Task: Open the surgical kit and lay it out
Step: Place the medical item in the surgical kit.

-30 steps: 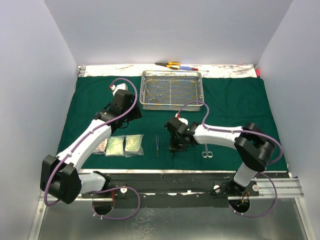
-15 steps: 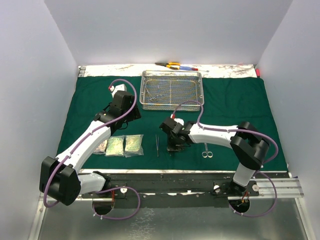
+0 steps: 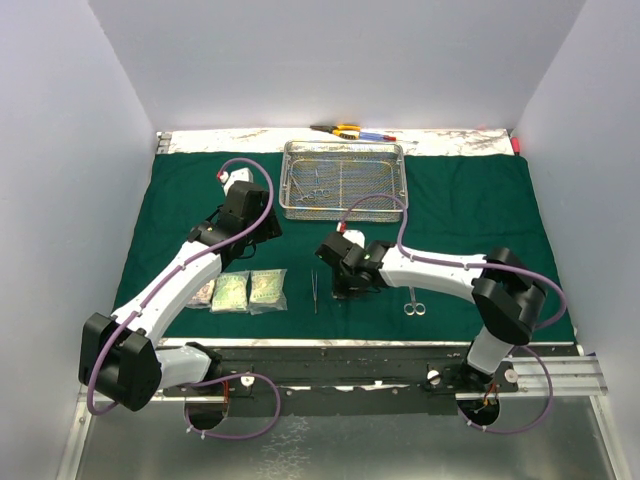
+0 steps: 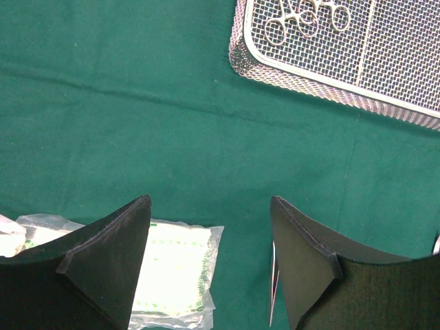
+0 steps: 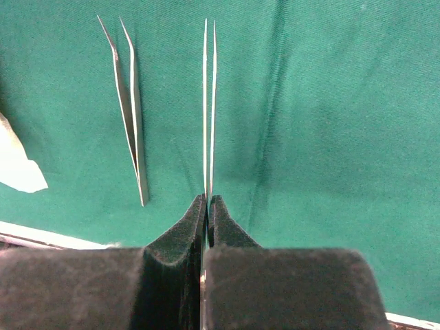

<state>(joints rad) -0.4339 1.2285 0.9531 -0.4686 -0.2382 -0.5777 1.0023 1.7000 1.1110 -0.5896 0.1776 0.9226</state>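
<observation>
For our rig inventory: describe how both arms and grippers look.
The left arm and right arm have white shells and black joints. Purple cables loop along each. The left gripper and right gripper have black wedge-shaped fingers.

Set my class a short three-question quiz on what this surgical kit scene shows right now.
1. True or false: the left hand is shut.
2. What does the right hand grip? A forceps, B a syringe, C a sponge.
3. Fill in: the clamps lie in the wire-mesh ____.
Key: 1 false, it is open; 2 A; 3 tray.
</observation>
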